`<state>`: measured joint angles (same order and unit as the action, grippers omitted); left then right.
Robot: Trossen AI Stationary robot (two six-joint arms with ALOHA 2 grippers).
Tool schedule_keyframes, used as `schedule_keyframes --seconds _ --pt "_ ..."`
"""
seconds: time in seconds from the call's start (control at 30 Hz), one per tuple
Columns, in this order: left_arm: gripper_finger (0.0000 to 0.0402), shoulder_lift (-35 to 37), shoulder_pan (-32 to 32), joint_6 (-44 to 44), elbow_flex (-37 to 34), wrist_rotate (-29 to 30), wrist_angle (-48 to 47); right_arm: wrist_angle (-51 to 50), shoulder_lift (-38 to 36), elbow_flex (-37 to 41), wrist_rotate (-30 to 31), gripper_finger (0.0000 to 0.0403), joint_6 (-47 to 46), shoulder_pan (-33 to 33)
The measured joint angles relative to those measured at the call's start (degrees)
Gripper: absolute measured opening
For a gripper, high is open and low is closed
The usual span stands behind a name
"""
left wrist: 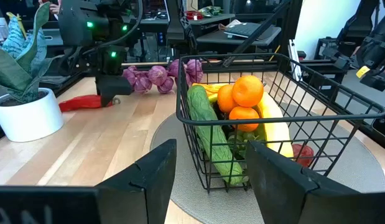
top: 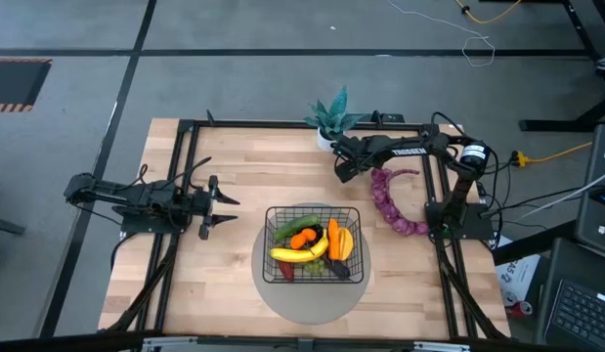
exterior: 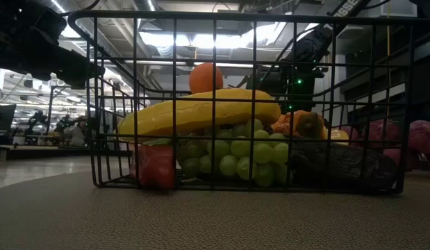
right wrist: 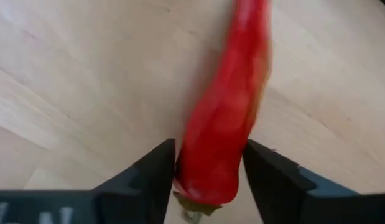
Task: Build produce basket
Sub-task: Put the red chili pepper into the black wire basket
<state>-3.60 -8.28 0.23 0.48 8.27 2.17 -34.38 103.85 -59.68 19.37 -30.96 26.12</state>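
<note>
Basket (top: 314, 244) on grey disc (top: 282, 298), mid-table, already loaded with banana (top: 297, 252), cucumber (left wrist: 208, 127). Red pepper (right wrist: 226, 118) flat on table by purple string (top: 392, 203), stem end between right gripper (right wrist: 208, 171) fingers, closing, grip unconfirmed. Probably light, smooth, slippery; best pinched mid-body. Left gripper (top: 224, 203) open, idle

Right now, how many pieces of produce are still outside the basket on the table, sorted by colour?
Red: 1, the pepper
Purple: 1, the lumpy string
Total: 2
</note>
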Motion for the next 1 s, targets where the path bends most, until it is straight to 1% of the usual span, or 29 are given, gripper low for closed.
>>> schedule_keyframes --seconds 0.17,0.3,0.53,0.73,0.8,0.93,1.0 --pt "0.0188 0.0 0.0 0.0 0.0 0.0 0.0 -1.2 -0.1 0.0 -1.2 0.0137 -0.1 0.0" --pt "0.0188 0.0 0.0 0.0 0.0 0.0 0.0 -2.5 -0.1 0.0 -1.2 0.0111 0.0 -0.2" --pt "0.0188 0.0 0.0 0.0 0.0 0.0 0.0 -5.0 -0.4 -0.1 -1.5 0.0107 4.1 -1.8" --pt "0.0188 0.0 0.0 0.0 0.0 0.0 0.0 -12.9 -0.9 -4.2 -3.7 0.0107 7.2 -3.3" --pt "0.0188 0.0 0.0 0.0 0.0 0.0 0.0 -15.4 -0.9 -7.0 -5.5 0.0107 8.9 -3.6" --pt "0.0188 0.0 0.0 0.0 0.0 0.0 0.0 -19.5 -0.9 -13.0 -13.7 0.0107 14.3 -4.3" --pt "0.0188 0.0 0.0 0.0 0.0 0.0 0.0 -20.0 -0.9 -15.8 -16.4 0.0107 16.5 -4.7"
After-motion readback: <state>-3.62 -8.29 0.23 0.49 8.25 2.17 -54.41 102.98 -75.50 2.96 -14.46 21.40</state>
